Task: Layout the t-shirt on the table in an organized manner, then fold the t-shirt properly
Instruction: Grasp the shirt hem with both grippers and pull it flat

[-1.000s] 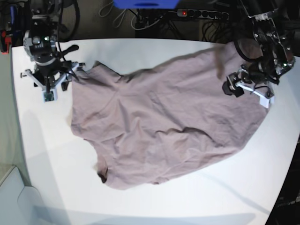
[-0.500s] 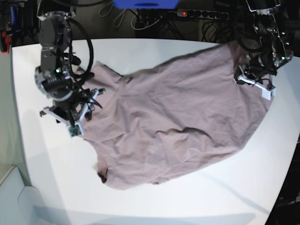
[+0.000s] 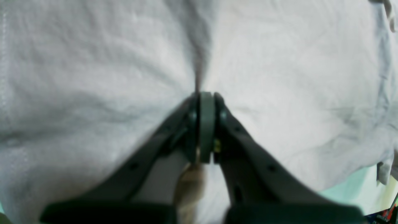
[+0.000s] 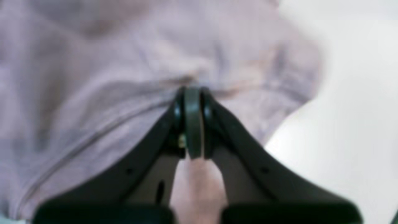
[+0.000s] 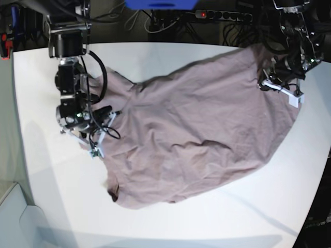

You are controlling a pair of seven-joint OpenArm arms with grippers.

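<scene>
T-shirt (image 5: 196, 134) mauve, rumpled, spread on table (image 5: 155, 57)

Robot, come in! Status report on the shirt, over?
Left gripper and right gripper shut on the dusty mauve cotton t-shirt. Shirt crumpled, unfolded, on white table. Nothing blocking.

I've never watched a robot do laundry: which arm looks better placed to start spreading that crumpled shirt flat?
Probably neither alone. The left gripper and the right gripper are each shut on the t-shirt, at opposite sides. Pulling apart together looks likeliest.
</scene>
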